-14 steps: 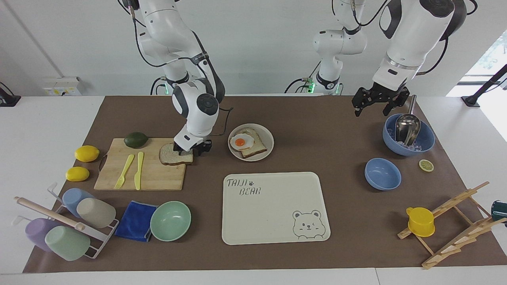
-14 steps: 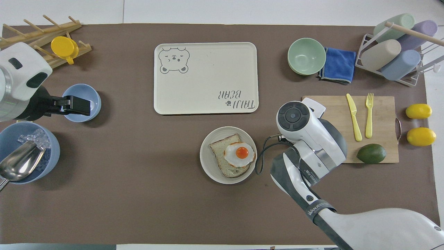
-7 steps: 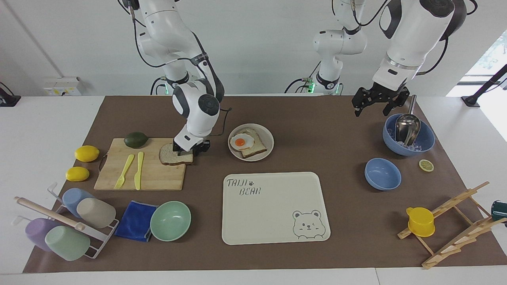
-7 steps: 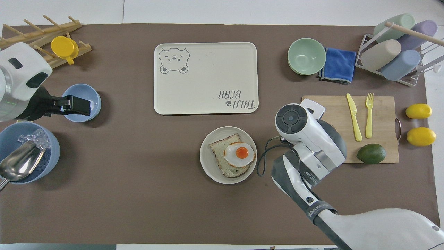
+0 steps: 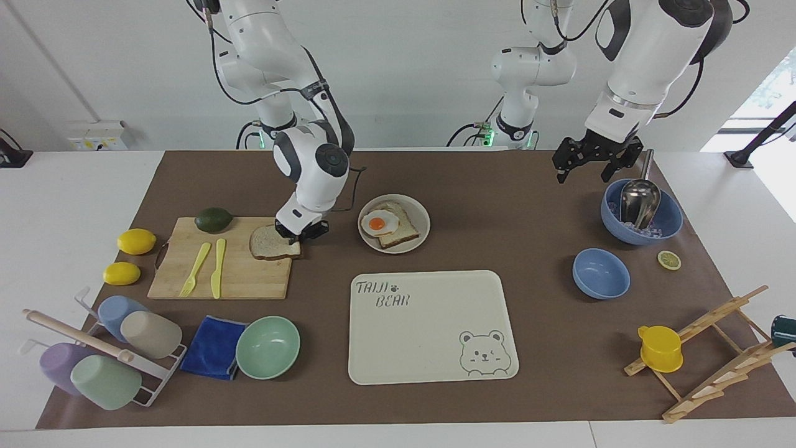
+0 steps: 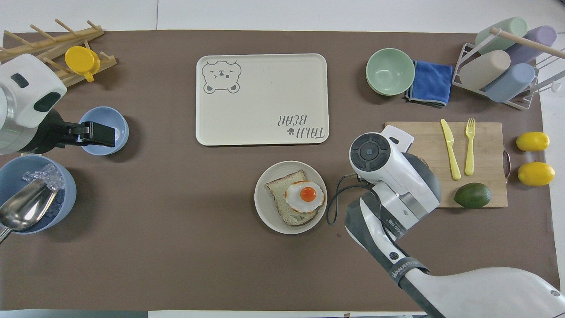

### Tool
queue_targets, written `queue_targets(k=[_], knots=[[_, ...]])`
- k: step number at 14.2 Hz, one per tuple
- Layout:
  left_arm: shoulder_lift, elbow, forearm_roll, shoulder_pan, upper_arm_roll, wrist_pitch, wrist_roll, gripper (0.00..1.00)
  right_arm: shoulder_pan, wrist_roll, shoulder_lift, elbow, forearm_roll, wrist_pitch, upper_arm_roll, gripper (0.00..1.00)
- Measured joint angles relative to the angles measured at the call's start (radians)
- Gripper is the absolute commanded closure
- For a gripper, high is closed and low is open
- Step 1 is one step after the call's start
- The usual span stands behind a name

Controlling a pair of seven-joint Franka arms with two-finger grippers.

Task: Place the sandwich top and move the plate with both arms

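Observation:
The sandwich top [image 5: 270,244], a speckled slice with a brown crust, lies on the corner of the wooden cutting board [image 5: 242,280] nearest the plate. My right gripper [image 5: 301,234] is down at the slice's edge toward the plate and looks shut on it. In the overhead view the right arm's wrist hides both the slice and the gripper. The beige plate [image 5: 423,214] sits beside the board and holds a bread slice with a fried egg [image 5: 379,223] on top; it also shows in the overhead view [image 6: 265,212]. My left gripper [image 5: 589,171] waits open in the air beside the big blue bowl [image 5: 668,218].
The cream bear tray [image 5: 429,336] lies farther from the robots than the plate. An avocado [image 5: 213,219], a yellow fork and a knife are on the board. Toward the left arm's end stand a small blue bowl [image 5: 600,274] and the big blue bowl with ice and scoop.
The right arm's wrist has barely moved, its gripper staying at the slice's edge. The slice has barely shifted. The left arm has not moved.

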Motion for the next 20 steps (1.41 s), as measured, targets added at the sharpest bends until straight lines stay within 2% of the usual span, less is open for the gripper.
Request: queue_targets(k=[2,4,7,10,13,16,20], knots=[[0.000,0.000,0.000,0.000,0.000,0.000,0.000,0.00,-0.001,0.002,0.008,0.068,0.000,-0.110,0.049,1.00],[0.000,0.000,0.000,0.000,0.000,0.000,0.000,0.00,0.000,0.005,0.028,0.195,0.004,-0.243,0.134,1.00],[0.000,0.000,0.000,0.000,0.000,0.000,0.000,0.00,0.004,0.056,0.048,0.336,0.051,-0.315,0.261,1.00],[0.000,0.000,0.000,0.010,0.002,0.000,0.000,0.00,0.040,0.152,0.070,0.350,0.144,-0.240,0.290,1.00],[0.000,0.000,0.000,0.027,0.002,0.000,0.000,0.00,0.098,0.264,0.110,0.336,0.155,-0.162,0.291,1.00],[0.000,0.000,0.000,0.030,0.003,0.000,0.000,0.00,0.108,0.289,0.124,0.294,0.155,-0.074,0.290,1.00],[0.000,0.000,0.001,0.048,0.003,0.000,0.000,0.00,0.105,0.290,0.124,0.280,0.161,-0.055,0.290,1.00]])
